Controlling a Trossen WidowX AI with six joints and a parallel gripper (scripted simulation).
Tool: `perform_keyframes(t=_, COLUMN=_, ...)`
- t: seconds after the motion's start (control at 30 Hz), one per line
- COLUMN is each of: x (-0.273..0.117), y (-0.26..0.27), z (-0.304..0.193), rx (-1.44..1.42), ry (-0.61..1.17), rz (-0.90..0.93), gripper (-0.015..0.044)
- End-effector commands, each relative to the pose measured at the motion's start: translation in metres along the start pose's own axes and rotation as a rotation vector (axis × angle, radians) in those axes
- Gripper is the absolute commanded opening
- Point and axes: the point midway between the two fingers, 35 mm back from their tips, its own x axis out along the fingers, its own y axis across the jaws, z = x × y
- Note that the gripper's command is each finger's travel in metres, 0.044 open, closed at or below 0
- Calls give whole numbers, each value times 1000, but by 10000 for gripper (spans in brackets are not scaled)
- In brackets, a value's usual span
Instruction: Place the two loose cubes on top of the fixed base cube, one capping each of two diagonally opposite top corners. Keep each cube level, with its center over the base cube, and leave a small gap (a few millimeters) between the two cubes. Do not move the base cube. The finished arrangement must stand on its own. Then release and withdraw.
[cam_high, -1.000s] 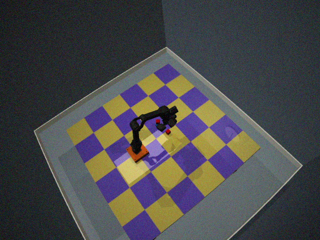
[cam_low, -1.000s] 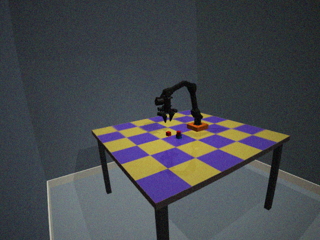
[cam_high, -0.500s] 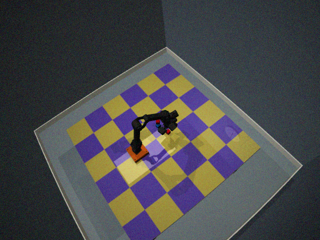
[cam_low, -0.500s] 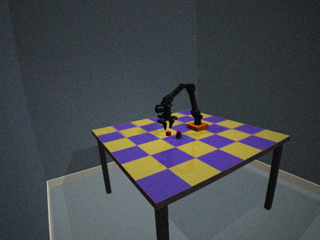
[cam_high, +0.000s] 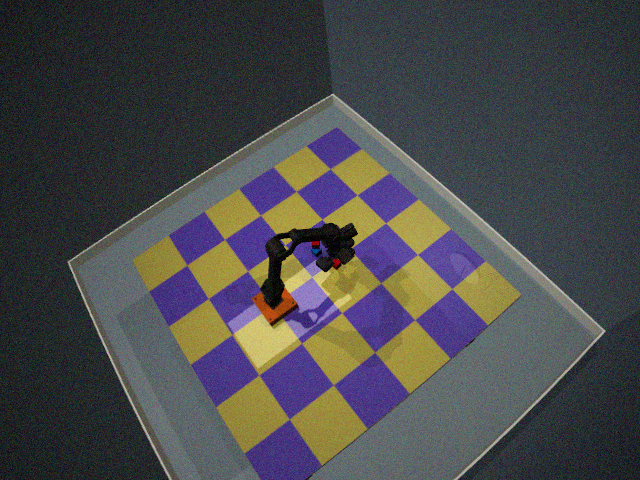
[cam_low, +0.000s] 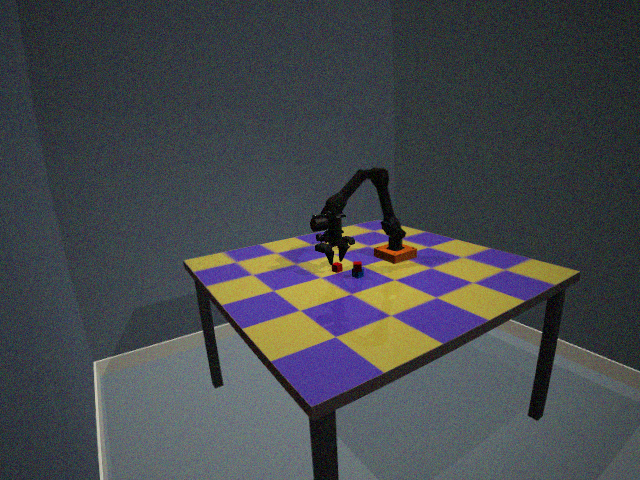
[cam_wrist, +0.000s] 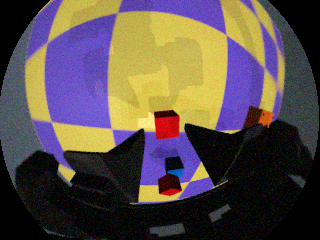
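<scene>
The blue base cube (cam_high: 316, 252) (cam_low: 357, 273) (cam_wrist: 175, 170) stands on the table. One red cube (cam_high: 315, 243) (cam_low: 357, 265) (cam_wrist: 170, 188) sits on top of it; its exact offset is too small to tell. The other red cube (cam_high: 336, 263) (cam_low: 337, 267) (cam_wrist: 167, 126) lies on the table a short way from the base. My gripper (cam_high: 334, 260) (cam_low: 336, 261) (cam_wrist: 164, 128) is open, pointing down just above this loose cube. In the wrist view the cube shows between the fingertips, not gripped. The fingers partly hide it in the top view.
The arm's orange base plate (cam_high: 273, 311) (cam_low: 395, 253) (cam_wrist: 260, 117) stands on the checkered table (cam_high: 330, 423) (cam_low: 328, 361). The cube stack is close beside the gripper. Shadows of the arm fall across the tabletop.
</scene>
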Motion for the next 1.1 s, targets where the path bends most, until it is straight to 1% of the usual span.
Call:
perform_keyframes(t=0.0, x=9, y=-4, z=-1, rx=6, ry=6, rz=-12, gripper=265)
perform_keyframes(t=0.3, x=21, y=-4, z=-2, rx=6, ry=6, rz=-12, gripper=265)
perform_keyframes(t=0.5, x=21, y=-4, z=-2, rx=6, ry=6, rz=-12, gripper=107)
perform_keyframes(t=0.67, x=19, y=-4, z=-1, rx=6, ry=6, rz=-12, gripper=105)
perform_keyframes(t=1.07, x=-17, y=2, z=0, rx=6, ry=6, rz=-12, gripper=105)
